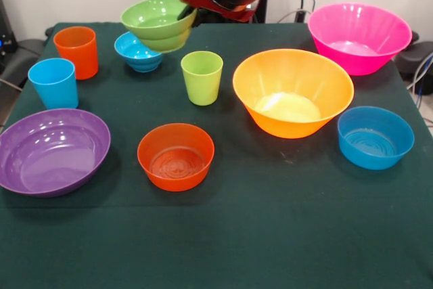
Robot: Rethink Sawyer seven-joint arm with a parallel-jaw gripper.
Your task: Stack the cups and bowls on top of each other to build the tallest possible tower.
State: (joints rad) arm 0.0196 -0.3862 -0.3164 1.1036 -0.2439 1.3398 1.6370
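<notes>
The gripper point(186, 11) seemingly pinches the rim of the small glossy green plastic bowl point(158, 23), held aloft at eleven o'clock from the lime green plastic cup point(201, 76); next, centring it above that cup

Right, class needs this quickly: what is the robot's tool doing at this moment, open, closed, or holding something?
Tool: closed on the rim of the small green bowl, holding it tilted in the air above the table.
</notes>
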